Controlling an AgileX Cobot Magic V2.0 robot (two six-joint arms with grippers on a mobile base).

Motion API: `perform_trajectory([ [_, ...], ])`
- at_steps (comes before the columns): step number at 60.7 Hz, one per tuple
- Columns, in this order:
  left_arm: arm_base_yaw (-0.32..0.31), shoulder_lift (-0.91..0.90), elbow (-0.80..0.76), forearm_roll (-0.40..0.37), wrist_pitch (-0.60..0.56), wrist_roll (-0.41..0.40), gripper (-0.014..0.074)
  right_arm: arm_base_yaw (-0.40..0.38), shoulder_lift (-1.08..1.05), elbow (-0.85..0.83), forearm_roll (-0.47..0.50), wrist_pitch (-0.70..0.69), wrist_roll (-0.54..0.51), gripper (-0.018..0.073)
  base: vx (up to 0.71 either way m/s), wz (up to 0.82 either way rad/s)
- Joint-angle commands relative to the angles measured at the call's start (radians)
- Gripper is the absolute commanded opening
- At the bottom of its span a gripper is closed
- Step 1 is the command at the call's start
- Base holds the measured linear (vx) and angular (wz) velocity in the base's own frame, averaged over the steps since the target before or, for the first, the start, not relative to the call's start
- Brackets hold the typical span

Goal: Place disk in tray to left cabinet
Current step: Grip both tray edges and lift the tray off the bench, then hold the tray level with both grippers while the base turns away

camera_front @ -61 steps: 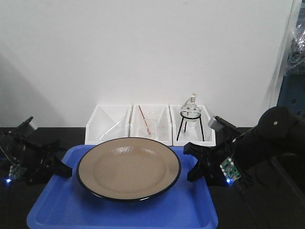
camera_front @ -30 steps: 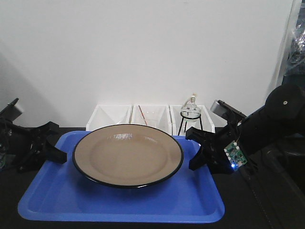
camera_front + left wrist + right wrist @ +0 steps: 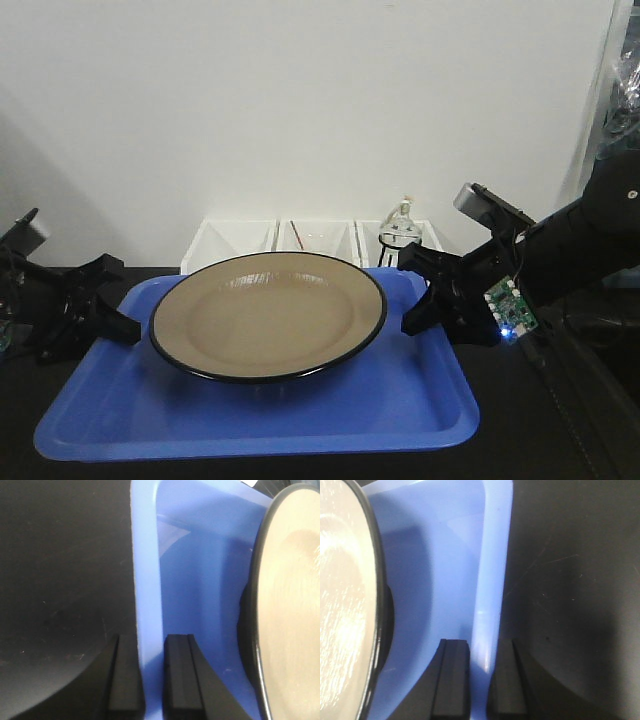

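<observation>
1. front view: the disk lies flat in the middle of the blue tray, so that part looks done. the left cabinet is nowhere in frame, so the carry and the set-down on a shelf are left. the left gripper is at the tray's left edge and the right gripper at its right edge, with the disk between them touching neither. the tray's far rim hides the lower part of the white bins and of the flask stand, so i judge the tray is held clear of the dark worktop.
2. left wrist view: at bottom centre the left gripper has its jaws pinching the tray's upright rim, one jaw outside, one inside. the disk fills the right of the frame, near the inner jaw but apart from it.
3. right wrist view: at bottom centre the right gripper has its jaws pinching the rim the same way. the disk lies at the left, with bare blue floor between it and the inner jaw.
</observation>
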Motion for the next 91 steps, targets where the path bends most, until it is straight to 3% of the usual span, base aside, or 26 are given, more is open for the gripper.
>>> perform_trajectory([
  [1,-0.023,-0.050,-0.036,-0.143,0.006,-0.010,0.0000,0.015,-0.054,-0.039,0.139,-0.046,-0.017,-0.0003,0.00,0.00],
  [91,-0.023,-0.050,-0.036,-0.143,0.009,-0.010,0.0000,0.015,-0.054,-0.039,0.139,-0.046,-0.017,-0.0003,-0.03,0.03],
])
